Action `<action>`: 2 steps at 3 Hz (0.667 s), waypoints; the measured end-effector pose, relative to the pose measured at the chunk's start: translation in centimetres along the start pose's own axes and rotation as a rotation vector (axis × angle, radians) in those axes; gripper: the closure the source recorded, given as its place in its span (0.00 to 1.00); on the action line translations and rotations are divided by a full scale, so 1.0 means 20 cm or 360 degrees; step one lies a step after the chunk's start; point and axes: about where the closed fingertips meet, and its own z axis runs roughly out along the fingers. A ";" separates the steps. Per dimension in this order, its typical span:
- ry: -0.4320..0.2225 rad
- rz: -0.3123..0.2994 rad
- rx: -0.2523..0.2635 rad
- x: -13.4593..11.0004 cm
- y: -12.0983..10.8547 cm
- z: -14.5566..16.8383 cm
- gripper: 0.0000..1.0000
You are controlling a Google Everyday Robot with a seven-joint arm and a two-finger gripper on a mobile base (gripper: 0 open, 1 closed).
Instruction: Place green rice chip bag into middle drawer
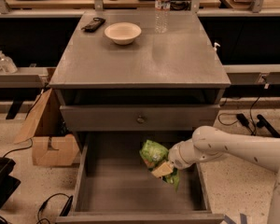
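Grey cabinet, one bright green spot.
The green rice chip bag (153, 151) shows bright green with pale yellowish print, being released by the tan-tipped gripper (164, 168) over the plain grey middle drawer (130, 190); the surface (144, 59) is matching grey (its bowl (122, 32) is off-white).

Speckled floor (238, 188), grey cabinet (177, 59), cardboard box (53, 149)

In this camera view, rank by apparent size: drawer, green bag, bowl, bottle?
1. Open grey wooden drawer.
2. Crumpled green foil bag, at the white end effector over the drawer.
3. Round white bowl and clear plastic bottle: alike, both farther away, unranked.
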 end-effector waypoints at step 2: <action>0.0002 -0.0002 -0.0010 0.00 0.01 0.01 0.04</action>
